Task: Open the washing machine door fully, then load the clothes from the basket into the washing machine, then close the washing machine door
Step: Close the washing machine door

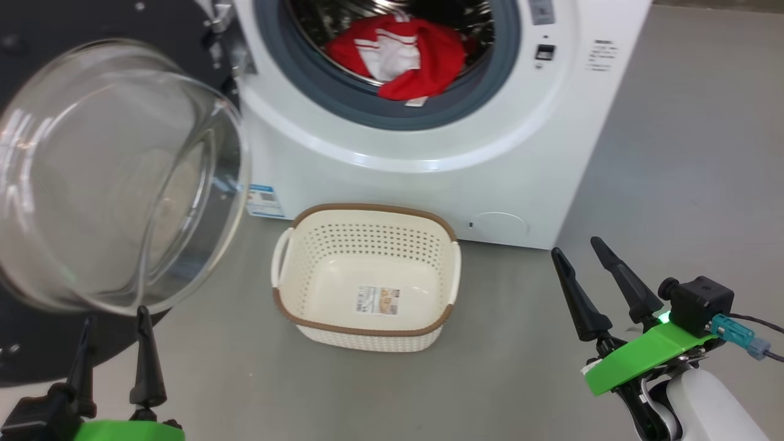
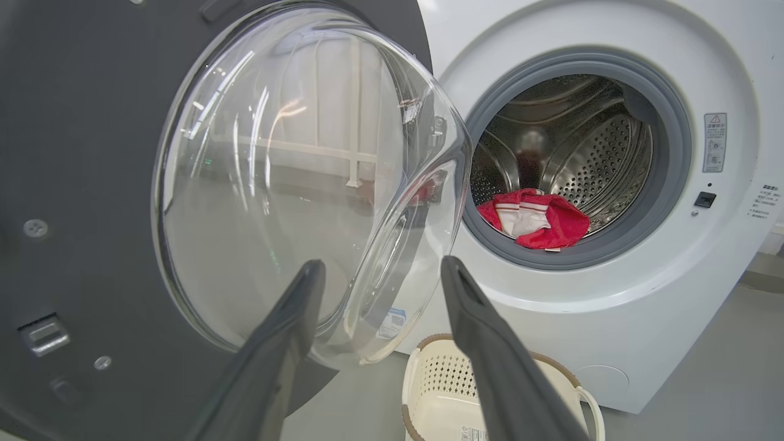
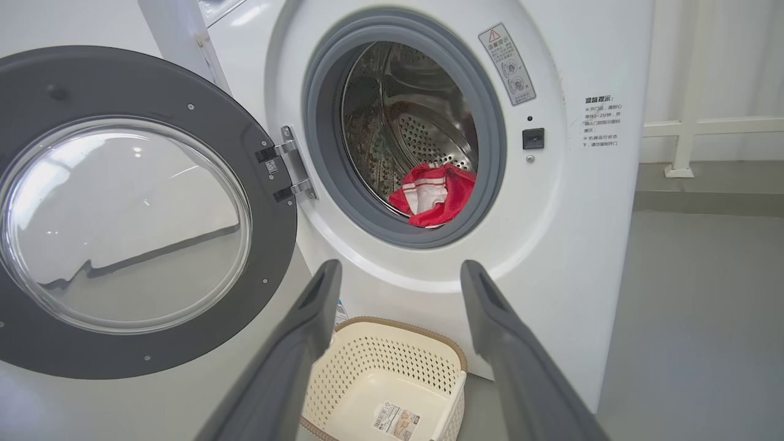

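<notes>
Grey floor [image 1: 520,367], left end effector [image 1: 116,313] and right end effector [image 1: 576,245] low, both spread, empty, washing machine door [image 1: 110,177] cropped.

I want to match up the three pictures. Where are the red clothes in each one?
Head view: clothes at top centre, inside the washing machine.
Left wrist view: clothes right of centre, low in the opening.
Right wrist view: clothes near the centre, low in the opening.
Shared landmark: the empty basket on the floor, below the opening in every view.
</notes>
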Available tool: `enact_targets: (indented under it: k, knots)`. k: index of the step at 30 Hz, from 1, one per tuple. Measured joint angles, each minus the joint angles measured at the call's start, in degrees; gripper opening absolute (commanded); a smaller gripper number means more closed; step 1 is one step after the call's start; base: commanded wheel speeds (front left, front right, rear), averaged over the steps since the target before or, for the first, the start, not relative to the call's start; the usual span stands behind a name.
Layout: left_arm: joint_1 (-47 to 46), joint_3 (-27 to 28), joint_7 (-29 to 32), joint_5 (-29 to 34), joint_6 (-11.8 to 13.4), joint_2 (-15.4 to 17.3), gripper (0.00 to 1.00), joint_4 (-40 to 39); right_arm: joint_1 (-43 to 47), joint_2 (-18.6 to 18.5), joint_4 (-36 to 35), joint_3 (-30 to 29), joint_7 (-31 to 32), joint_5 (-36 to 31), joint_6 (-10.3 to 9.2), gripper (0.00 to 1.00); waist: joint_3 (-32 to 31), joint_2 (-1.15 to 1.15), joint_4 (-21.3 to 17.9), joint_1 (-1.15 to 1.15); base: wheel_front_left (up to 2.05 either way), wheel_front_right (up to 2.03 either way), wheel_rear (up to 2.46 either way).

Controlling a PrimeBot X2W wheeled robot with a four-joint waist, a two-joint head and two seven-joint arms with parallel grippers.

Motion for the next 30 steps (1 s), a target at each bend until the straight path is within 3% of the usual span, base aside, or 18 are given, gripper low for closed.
enact_targets:
  k: [18,30]
  knots:
    - [1.32,0.14,0.01,-0.01,1.22,-0.82,1.00,1.35,0.00,-0.62,0.56,1.34,-0.01,0.36,0.00,1.00,-1.47,0.00,9.43,0.00,0.00,0.00,0.00]
    - [1.32,0.22,0.01,-0.01,1.44,-0.89,1.00,1.44,0.00,-0.65,0.79,2.18,0.00,0.57,0.00,1.00,-1.57,0.00,11.99,0.00,0.00,0.00,0.00]
